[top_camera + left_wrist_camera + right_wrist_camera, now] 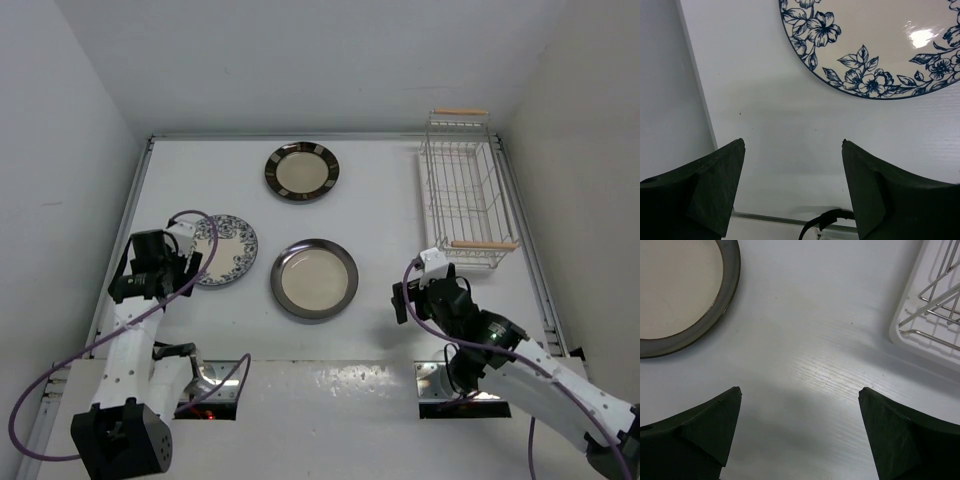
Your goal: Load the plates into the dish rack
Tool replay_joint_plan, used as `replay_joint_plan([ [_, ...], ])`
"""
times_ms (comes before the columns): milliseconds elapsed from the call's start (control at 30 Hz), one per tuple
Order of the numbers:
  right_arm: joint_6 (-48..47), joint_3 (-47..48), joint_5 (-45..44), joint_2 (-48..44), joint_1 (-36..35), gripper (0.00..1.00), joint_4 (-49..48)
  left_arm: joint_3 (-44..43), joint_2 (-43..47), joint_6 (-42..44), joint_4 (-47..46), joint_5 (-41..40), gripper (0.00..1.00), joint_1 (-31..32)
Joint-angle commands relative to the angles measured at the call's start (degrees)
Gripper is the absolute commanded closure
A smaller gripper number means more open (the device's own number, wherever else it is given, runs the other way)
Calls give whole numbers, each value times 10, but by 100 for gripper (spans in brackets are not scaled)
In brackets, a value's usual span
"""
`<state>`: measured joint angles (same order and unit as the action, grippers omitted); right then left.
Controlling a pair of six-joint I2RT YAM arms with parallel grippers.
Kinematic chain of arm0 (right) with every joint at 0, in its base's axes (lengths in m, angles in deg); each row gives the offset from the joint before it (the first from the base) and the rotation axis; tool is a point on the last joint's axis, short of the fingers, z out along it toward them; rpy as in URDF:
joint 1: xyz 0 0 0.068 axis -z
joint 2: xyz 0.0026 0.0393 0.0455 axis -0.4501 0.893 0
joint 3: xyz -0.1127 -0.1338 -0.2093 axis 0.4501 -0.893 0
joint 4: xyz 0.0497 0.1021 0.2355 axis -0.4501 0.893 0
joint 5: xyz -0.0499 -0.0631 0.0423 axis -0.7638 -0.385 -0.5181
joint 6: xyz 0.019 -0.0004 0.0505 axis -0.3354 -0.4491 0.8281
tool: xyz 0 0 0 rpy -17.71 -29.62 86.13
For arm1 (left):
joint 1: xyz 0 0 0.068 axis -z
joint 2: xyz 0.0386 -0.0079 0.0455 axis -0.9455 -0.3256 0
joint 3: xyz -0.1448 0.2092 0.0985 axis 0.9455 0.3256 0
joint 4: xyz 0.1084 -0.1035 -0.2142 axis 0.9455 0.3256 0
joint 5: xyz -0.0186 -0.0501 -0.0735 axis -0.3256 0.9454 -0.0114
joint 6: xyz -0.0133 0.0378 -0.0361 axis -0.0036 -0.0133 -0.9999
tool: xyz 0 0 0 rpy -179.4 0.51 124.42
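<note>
Three plates lie flat on the white table. The brown-rimmed plate (301,171) is at the back middle. The grey-rimmed plate (314,278) is in the centre and shows in the right wrist view (685,290). The blue floral plate (228,250) is at the left, also seen in the left wrist view (880,45). The white wire dish rack (465,190) stands at the back right, its corner in the right wrist view (932,315). My left gripper (186,262) is open and empty beside the floral plate's left edge. My right gripper (415,292) is open and empty between the grey-rimmed plate and the rack.
White walls close in the table on the left, back and right. A purple cable (60,370) loops off the left arm. A raised table edge (128,225) runs along the left side.
</note>
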<state>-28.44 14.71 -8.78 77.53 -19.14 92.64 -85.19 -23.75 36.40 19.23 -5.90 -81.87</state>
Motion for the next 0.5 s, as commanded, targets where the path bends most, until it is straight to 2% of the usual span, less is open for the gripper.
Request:
replay_joint_plan([
  [0, -18, 34, -20, 31, -3, 0, -26, -14, -10, 6, -14, 33, 17, 2],
  [100, -64, 106, -26, 103, -3, 0, -72, -45, -26, 19, -14, 69, 6, 9],
  [133, -94, 144, -21, 176, -3, 0, -86, -75, -43, 19, -14, 77, 0, 14],
  [233, -119, 264, -37, 289, -6, 0, -78, -154, -89, -4, -14, 83, 0, 19],
  [267, -127, 310, -46, 365, -15, 0, -65, -177, -107, -14, -8, 67, 0, 19],
  [333, -128, 359, -51, 404, -11, 0, -70, -237, -161, -44, 7, 31, 0, 19],
  [367, -127, 364, -38, 443, -5, 0, -81, -256, -178, -55, 12, 16, 0, 19],
  [400, -114, 366, 24, 453, -1, 0, -99, -273, -206, -77, 12, 3, 0, 19],
  [433, -105, 356, 48, 464, 11, 0, -110, -301, -217, -89, 22, -8, 0, 0],
  [467, -76, 352, 124, 495, 24, 0, -127, -312, -236, -111, 29, -14, 0, -12],
])
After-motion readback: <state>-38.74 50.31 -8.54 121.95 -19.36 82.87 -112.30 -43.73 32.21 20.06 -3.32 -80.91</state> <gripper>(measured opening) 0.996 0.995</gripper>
